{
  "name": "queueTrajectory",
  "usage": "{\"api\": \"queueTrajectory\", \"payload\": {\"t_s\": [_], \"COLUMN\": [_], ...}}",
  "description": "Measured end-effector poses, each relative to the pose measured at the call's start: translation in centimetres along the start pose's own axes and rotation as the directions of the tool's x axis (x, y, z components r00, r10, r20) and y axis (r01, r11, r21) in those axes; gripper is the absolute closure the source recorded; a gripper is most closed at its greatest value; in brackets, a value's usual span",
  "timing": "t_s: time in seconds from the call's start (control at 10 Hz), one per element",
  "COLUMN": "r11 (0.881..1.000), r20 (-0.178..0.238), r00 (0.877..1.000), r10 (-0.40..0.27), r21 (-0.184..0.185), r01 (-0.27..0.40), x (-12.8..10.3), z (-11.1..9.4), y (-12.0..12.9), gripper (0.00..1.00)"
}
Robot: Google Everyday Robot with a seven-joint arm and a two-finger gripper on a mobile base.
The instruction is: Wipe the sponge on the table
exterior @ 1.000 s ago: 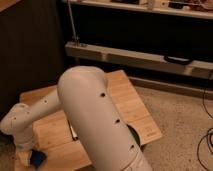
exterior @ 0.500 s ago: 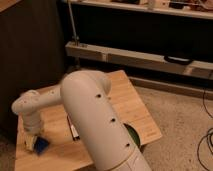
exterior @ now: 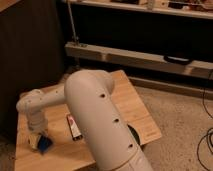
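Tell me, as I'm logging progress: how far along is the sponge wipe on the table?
Done: the gripper is down at the sponge near the table's left edge. In hand: the sponge is held on the wood by the gripper, consistent with wiping. Left: no wiped trace shows, so coverage cannot be judged; planks past the black-and-white box may remain.

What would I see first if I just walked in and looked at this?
The big white robot arm fills the middle, bending down over the wooden table. At the lower left of the picture, its tool holds a small sponge. A little black-and-white box lies on the table beside them.
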Motion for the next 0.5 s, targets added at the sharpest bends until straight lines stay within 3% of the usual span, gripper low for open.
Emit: {"api": "queueTrajectory", "payload": {"t_s": [0.5], "r11": [1.0], "r20": [0.001], "r00": [1.0], "r10": [-0.003], "r21": [0.001], "r01": [0.003], "x": [0.04], "z": [-0.06], "y": [0.13], "gripper": [0.77]}}
